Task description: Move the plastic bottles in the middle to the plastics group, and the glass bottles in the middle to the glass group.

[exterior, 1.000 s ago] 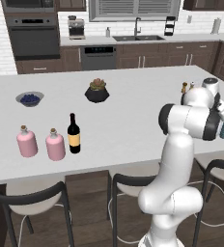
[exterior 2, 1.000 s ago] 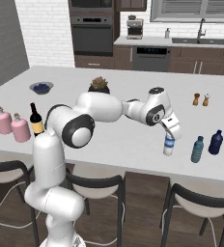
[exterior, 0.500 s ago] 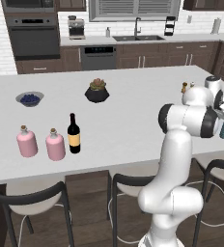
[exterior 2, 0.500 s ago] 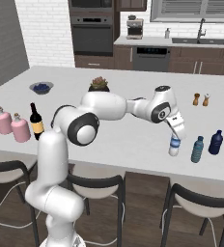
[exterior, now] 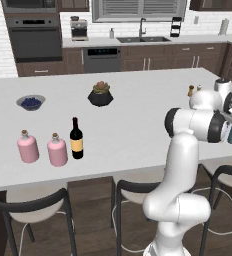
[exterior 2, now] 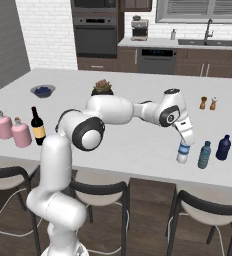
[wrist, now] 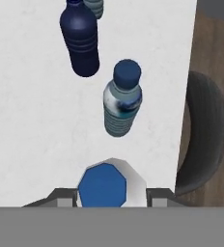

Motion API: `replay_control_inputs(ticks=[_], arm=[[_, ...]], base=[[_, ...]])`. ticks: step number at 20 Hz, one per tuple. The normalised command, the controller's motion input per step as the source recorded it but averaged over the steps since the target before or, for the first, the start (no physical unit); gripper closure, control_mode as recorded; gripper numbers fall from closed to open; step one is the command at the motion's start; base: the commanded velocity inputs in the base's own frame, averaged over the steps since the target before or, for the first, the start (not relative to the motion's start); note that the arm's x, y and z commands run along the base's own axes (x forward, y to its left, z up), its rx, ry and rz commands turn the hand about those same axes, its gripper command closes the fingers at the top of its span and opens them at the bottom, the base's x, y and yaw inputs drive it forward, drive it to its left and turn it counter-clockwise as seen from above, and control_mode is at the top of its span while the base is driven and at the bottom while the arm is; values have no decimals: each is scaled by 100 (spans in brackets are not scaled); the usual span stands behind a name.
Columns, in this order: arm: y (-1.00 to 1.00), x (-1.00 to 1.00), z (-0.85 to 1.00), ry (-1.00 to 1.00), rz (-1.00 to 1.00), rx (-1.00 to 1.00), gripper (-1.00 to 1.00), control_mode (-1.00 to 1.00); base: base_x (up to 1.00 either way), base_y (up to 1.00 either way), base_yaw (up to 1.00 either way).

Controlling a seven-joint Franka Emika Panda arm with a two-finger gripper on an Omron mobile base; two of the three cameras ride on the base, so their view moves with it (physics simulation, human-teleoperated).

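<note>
We see the clear water bottle [exterior 2: 183, 151] clamped between the jaws of the gripper [exterior 2: 186, 143], at the white island counter [exterior 2: 138, 145] near its front edge — just beside a teal bottle [exterior 2: 204, 155] and the dark blue bottle [exterior 2: 223, 148]. Far left stand the wine bottle [exterior 2: 37, 127] and pink flasks [exterior 2: 21, 133].

White glossy arm [exterior 2: 113, 110], rounded segments; dark joint rings (gripper seemingly grey)
</note>
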Motion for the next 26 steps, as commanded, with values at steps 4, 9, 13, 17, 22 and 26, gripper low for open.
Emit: replay_control_inputs(ticks=[4,9,13,17,22,26], arm=[[0,0,-52,-1,-1,-2,100,-100],[0,0,-25,-7,-1,-2,100,-100],[0,0,-17,-10,-1,-5,100,-100],[-14,4,0,-10,-4,-5,100,-100],[-35,10,2,0,-7,-1,100,-100],[-5,0,0,0,-1,0,100,-100]], base=[[0,0,0],[0,0,0],[0,0,0],[0,0,0],[0,0,0],[0,0,0]])
